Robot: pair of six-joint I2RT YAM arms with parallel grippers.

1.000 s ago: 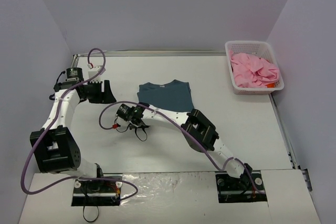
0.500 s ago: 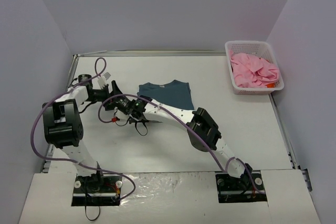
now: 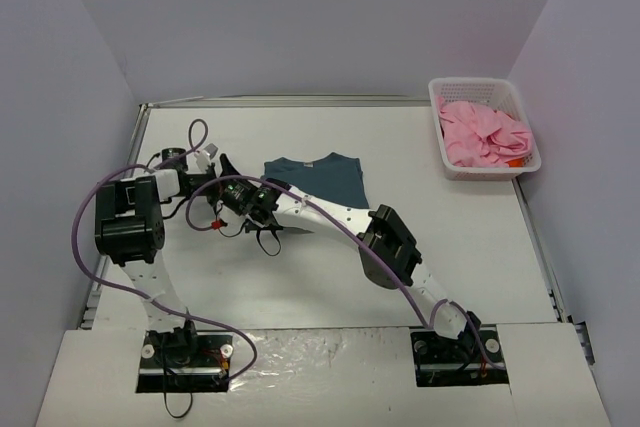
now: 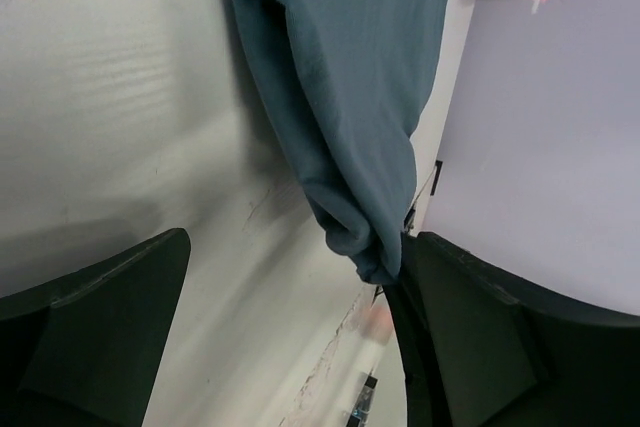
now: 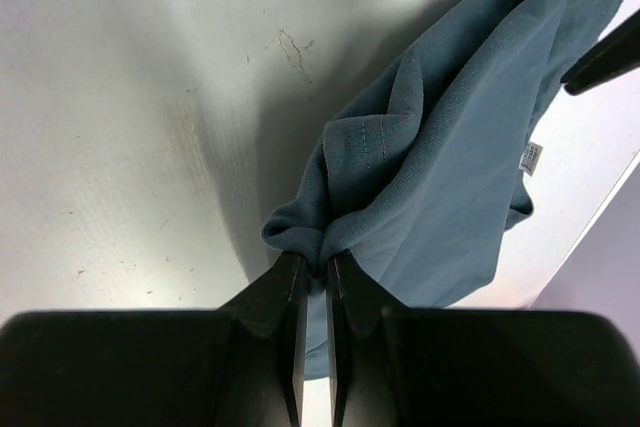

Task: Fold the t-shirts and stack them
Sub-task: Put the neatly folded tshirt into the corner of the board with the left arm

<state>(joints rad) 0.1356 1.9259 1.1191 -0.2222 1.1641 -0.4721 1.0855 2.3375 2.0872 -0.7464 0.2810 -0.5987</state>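
**Soft cloth, one edge gripped**

On the desk (image 3: 450,247) the teal t-shirt (image 3: 318,179) lies mid-left; the pink t-shirt (image 3: 485,134) sits heaped in the basket (image 3: 480,84). Limp, light cloth: I'd grip hems or corners. My right claw (image 5: 315,265) pinches a bunched teal edge; my left claw (image 4: 295,242) gapes wide, a teal corner just beside one finger.

White lattice basket (image 3: 490,170), pale table (image 3: 480,237)
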